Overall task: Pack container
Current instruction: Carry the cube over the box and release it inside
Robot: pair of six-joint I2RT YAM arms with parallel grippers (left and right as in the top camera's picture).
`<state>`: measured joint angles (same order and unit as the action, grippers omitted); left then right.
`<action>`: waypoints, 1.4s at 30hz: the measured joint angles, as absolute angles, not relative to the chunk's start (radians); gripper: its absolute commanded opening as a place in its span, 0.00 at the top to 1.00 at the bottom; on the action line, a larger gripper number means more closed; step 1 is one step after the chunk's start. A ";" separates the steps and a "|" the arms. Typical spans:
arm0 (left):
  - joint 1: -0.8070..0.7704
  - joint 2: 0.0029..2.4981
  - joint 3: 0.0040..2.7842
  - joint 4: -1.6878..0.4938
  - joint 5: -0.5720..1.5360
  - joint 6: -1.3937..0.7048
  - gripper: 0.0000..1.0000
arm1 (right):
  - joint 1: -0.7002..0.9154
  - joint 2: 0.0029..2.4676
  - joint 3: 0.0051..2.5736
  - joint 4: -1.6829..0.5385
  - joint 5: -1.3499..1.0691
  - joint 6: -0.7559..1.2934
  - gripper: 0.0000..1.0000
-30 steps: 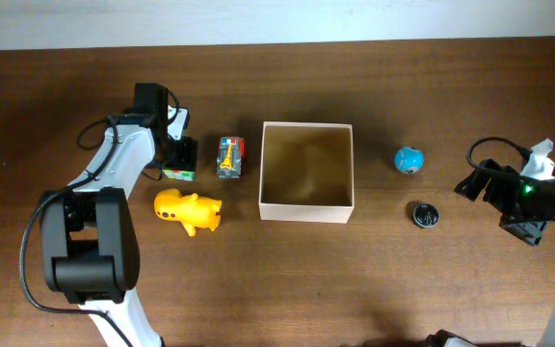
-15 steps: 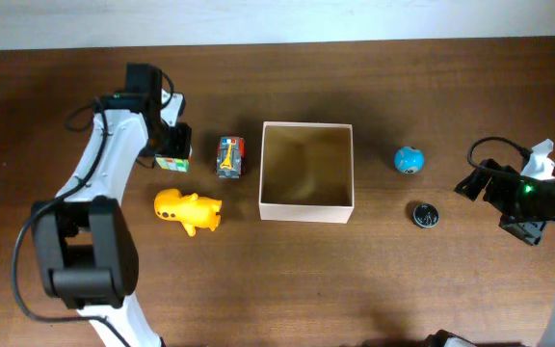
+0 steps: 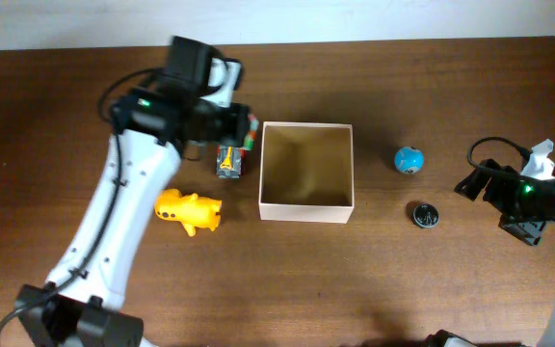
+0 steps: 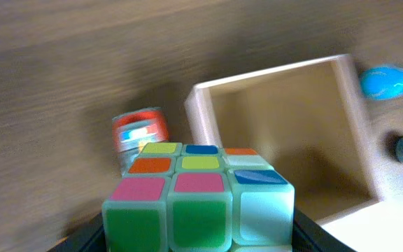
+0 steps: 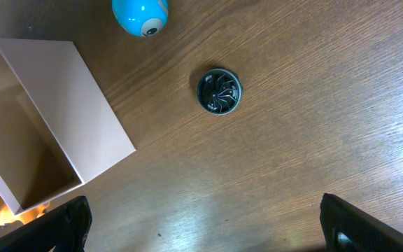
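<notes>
The container (image 3: 306, 209), a square open-top box with white walls and a tan inside, stands mid-table; it also shows in the left wrist view (image 4: 205, 119) and the right wrist view (image 5: 68, 98). My left gripper (image 3: 237, 123) is shut on a multicoloured puzzle cube (image 3: 251, 130) and holds it in the air just left of the container's back left corner. In the left wrist view the cube (image 4: 198, 203) fills the jaws (image 4: 198, 243). My right gripper (image 3: 518, 217) is open and empty at the far right; its fingers (image 5: 208, 234) hover over bare table.
A small striped toy car (image 3: 230, 157) and a yellow animal toy (image 3: 188, 209) lie left of the container. A blue ball (image 3: 409, 160) and a black disc (image 3: 425, 214) lie to its right, also in the right wrist view: ball (image 5: 140, 14), disc (image 5: 220, 91).
My left gripper has lifted the cube off the table and carried it right, past the toy car to the container's left edge. The right arm has not moved.
</notes>
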<state>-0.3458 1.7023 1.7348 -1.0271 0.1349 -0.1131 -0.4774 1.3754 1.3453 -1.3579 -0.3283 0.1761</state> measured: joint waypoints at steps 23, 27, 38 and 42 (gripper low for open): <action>-0.557 2.094 1.734 -0.807 -0.077 -0.308 0.57 | -0.477 1.376 1.346 -1.358 -0.328 0.176 0.01; -0.555 2.099 1.734 -0.802 -0.087 -0.308 0.46 | -0.477 1.375 1.346 -1.358 -0.328 0.176 0.01; -0.555 2.104 1.734 -0.803 -0.087 -0.311 0.30 | -0.477 1.376 1.346 -1.358 -0.328 0.176 0.01; -0.555 2.104 1.735 -0.803 -0.087 -0.315 0.30 | -0.477 1.375 1.346 -1.358 -0.328 0.176 0.01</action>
<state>-0.5549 2.1040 1.7348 -0.8028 -0.0872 -0.3149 -0.4774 1.3754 1.3457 -1.3579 -0.3283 0.1761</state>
